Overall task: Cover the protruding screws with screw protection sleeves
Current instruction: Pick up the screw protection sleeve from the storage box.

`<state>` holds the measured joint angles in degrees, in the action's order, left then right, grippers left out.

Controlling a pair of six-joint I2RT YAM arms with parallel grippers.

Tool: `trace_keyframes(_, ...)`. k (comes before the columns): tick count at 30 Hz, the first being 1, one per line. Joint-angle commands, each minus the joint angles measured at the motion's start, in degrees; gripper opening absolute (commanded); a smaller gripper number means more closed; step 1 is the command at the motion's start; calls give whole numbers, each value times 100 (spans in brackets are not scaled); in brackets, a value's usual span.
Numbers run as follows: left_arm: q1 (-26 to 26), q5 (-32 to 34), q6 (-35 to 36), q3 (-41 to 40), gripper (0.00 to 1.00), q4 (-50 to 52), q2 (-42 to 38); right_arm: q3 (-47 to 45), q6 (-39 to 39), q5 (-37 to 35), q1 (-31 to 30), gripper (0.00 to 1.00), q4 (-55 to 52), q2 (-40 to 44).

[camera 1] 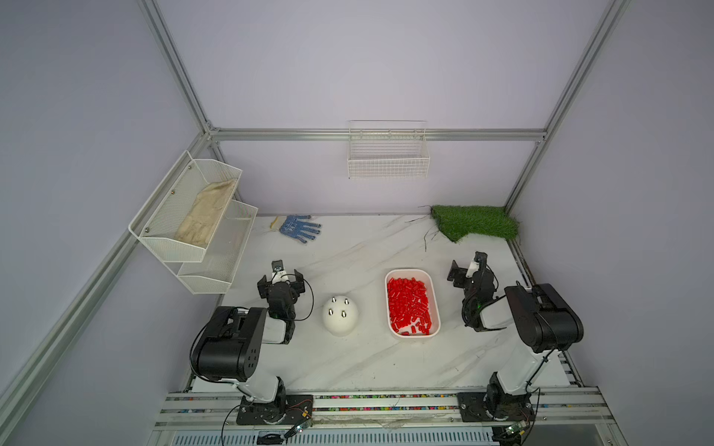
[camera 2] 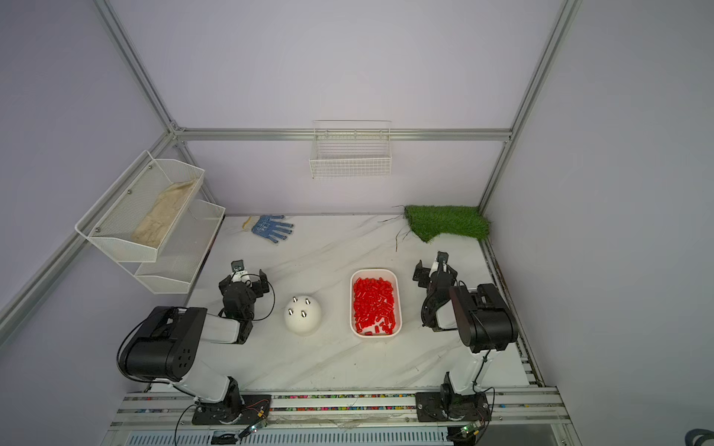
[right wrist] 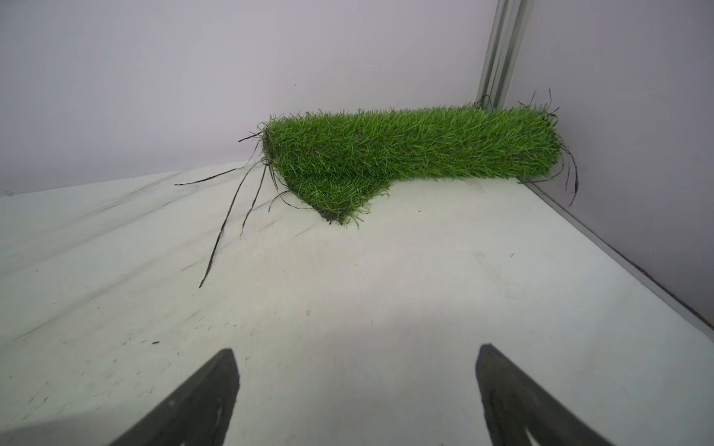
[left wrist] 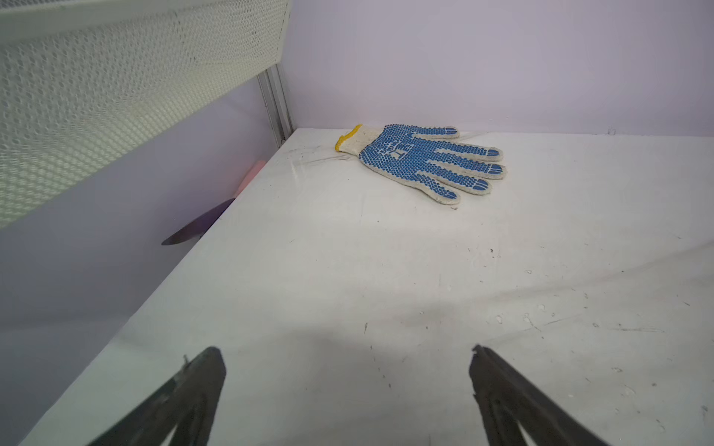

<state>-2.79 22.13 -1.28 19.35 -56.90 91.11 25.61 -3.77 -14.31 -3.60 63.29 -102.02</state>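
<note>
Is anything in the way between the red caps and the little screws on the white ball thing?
No. Only bare table lies between the red caps in their white tray and the screws on the dome.

No legible text anywhere; only an unreadable blue mark on the glove (left wrist: 419,162)

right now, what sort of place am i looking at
Likely a robot lab test cell: a silver aluminium frame with plain lilac walls boxes in a white marble-pattern tabletop, and two black-and-white robot arms are mounted on its front rail.
</note>
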Motion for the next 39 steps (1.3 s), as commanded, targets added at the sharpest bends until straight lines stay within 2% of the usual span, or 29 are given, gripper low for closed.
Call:
trace_keyframes(1,-20,17,22,138,100,-66,-32,69,66,-38,-22,97,157,-29)
trace_keyframes(29,-20,75,49,125,100,-51,-149,29,99,-42,-27,97,260,-3)
trace_keyframes(31,-22,307,-48,260,100,483,-486,233,143,20,-25,97,-375,338)
trace_keyframes(33,-20,870,-291,573,100,1353,-900,864,21,-364,-27,97,-2022,802)
trace_keyframes(34,-20,1218,-505,801,100,2026,-1197,1318,-418,-688,-27,97,-2995,944)
trace_keyframes(36,-24,1929,-1326,1308,100,3478,-1543,2073,-1307,-1583,-26,97,-4654,954)
trace_keyframes(37,-18,2354,-2038,1589,100,4382,-1684,2393,-1646,-1659,-10,97,-5346,907)
trace_keyframes(38,-7,2717,-2726,1811,100,5177,-1775,2502,-1634,-1475,-7,97,-5612,913)
trace_keyframes(39,23,2785,-3160,1965,100,5724,-1835,2520,-1604,-1148,-9,97,-5699,994)
